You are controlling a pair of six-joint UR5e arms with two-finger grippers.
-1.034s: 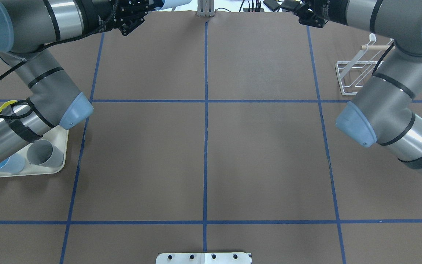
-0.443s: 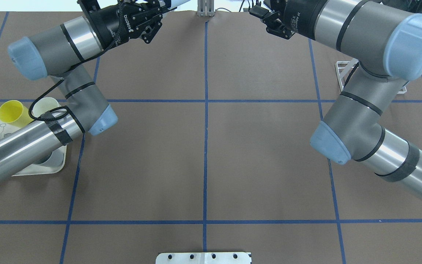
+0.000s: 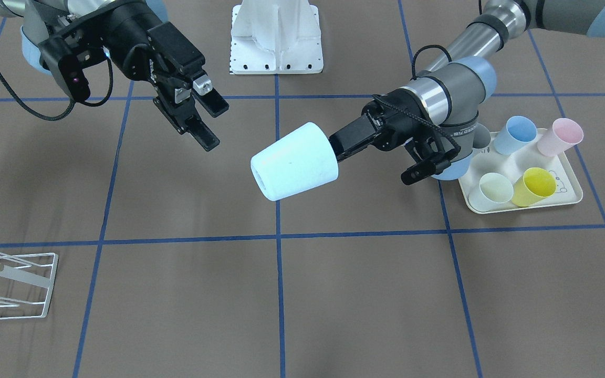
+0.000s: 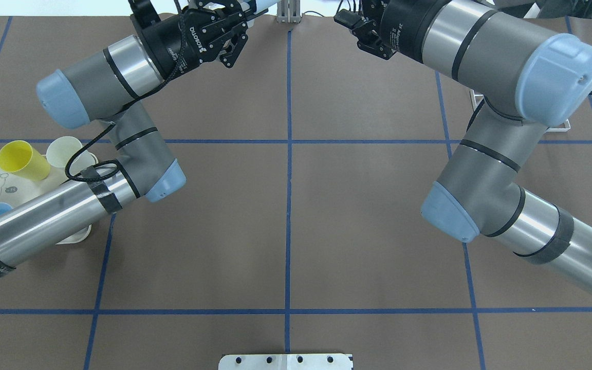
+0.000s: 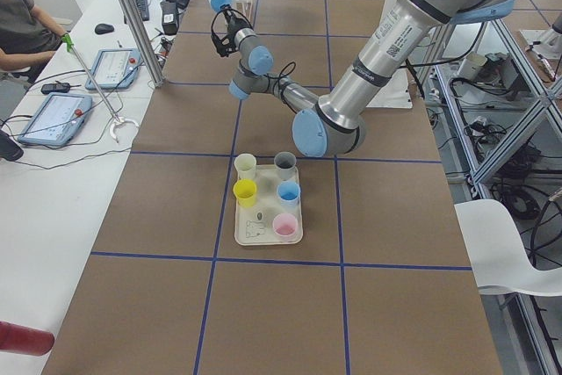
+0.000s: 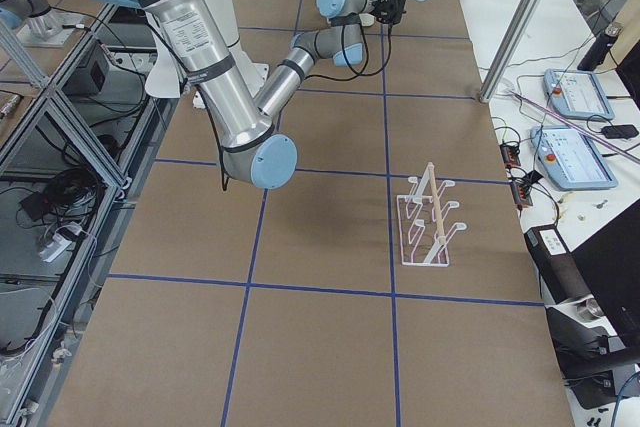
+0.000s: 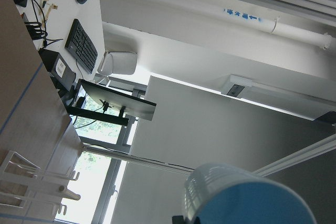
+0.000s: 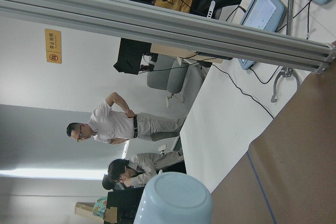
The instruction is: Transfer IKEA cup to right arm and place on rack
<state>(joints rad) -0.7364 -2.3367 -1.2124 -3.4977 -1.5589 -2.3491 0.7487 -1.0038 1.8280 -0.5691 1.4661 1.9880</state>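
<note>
Now the left gripper point(image 3: 340, 145) and the right gripper point(image 3: 209, 126) have both swung inward over the last second. The gap between the 2 has narrowed, so the handover looks close. The left gripper is clamped on the rim of the cup point(image 3: 293, 161), probably with 1 finger inside, though the cup hides the tips. The cup hangs sideways above the middle of the table point(image 3: 176, 205), base toward the right gripper. That claw is spread wide and empty, near the cup but not touching it. The rack point(image 3: 16, 281) stands well apart, with no cup on it yet.
</note>
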